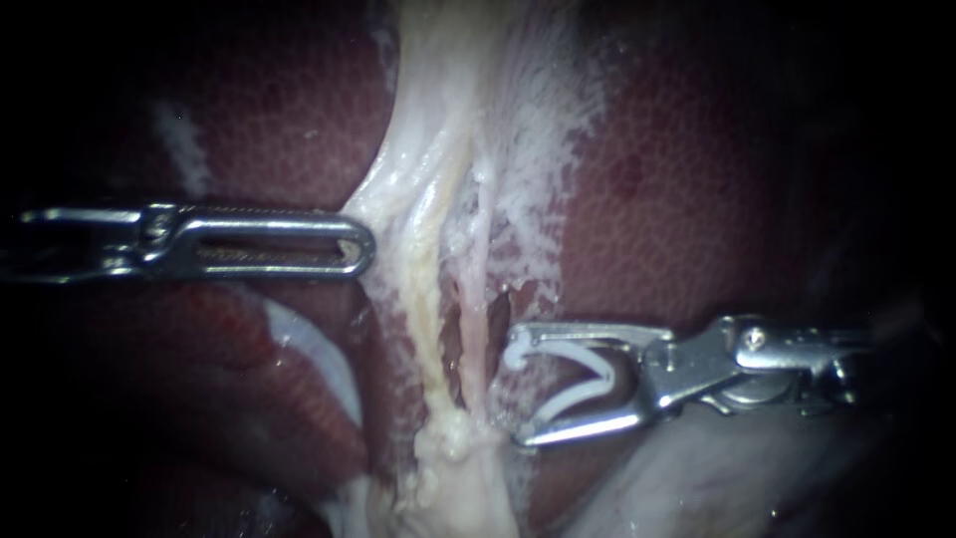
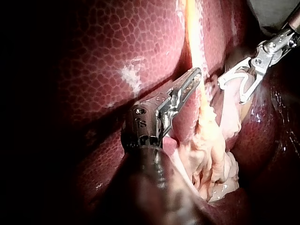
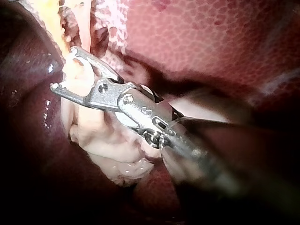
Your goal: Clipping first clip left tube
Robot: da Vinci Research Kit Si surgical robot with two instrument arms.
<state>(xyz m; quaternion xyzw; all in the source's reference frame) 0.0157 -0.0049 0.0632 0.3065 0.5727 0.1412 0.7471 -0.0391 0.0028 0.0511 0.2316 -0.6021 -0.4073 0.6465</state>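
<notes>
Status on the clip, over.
Right tool holds white V-shaped clip. Left tool against pale tissue. Yellowish left tube unclipped; thin pink tube between it and clip.

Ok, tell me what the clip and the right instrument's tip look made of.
The clip: white, smooth, slightly translucent, so probably plastic, though not certain. The right instrument: bright silvery metal, likely steel, polished; sharp highlights run along both jaws, which hold the clip between them.

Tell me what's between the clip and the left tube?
The right tube; the endoscope view shows it between the clip in the right instrument and the left tube.
</notes>
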